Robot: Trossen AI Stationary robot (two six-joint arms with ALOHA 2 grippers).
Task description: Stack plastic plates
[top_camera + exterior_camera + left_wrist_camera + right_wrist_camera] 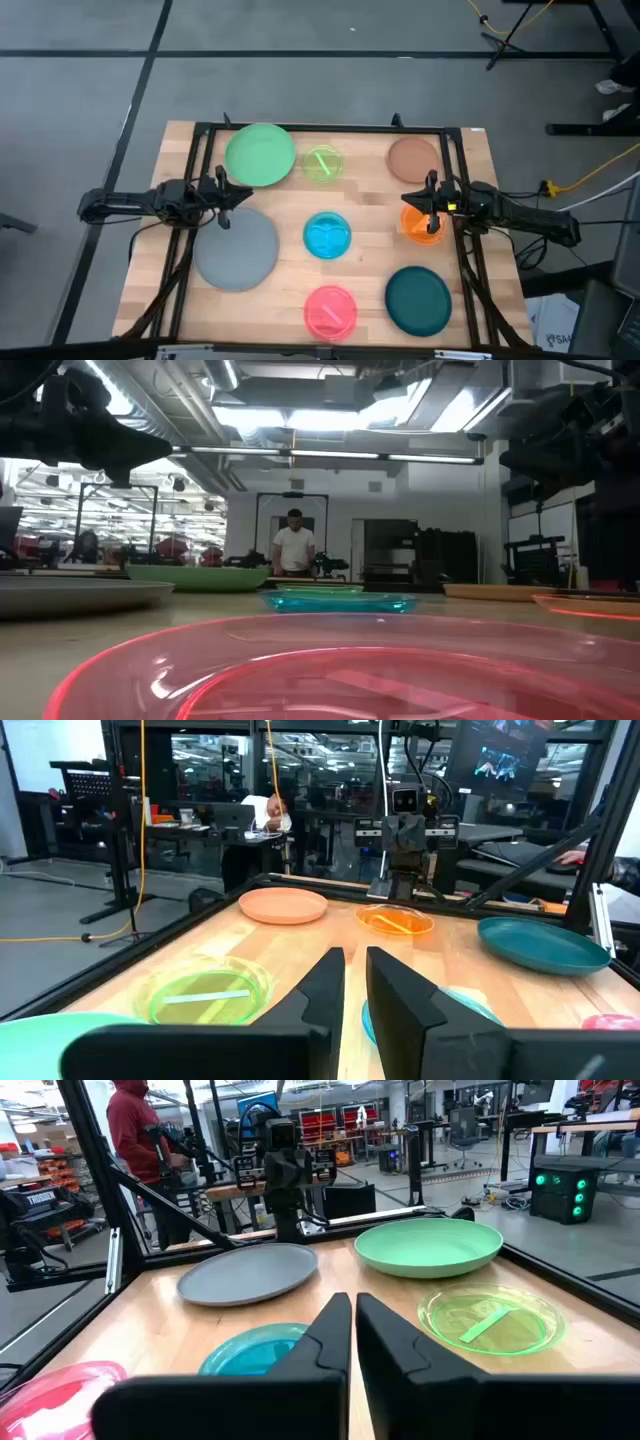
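Note:
Eight round plates lie flat and apart on the wooden table. The larger ones are light green [260, 155], grey [237, 248], brown [413, 158] and dark teal [418, 300]. The smaller translucent ones are lime [322, 165], blue [327, 235], orange [422, 222] and pink [330, 310]. My left gripper [250, 195] hovers shut between the light green and grey plates, pointing toward the table's right. My right gripper [405, 200] hovers shut between the brown and orange plates, pointing left. Neither touches a plate.
A black frame [330, 128] runs around the table's edges. The blue plate lies between the two grippers at the table's middle. A person [295, 545] stands in the room behind the table, and another [135, 1140] in a red hooded top stands beyond the left side.

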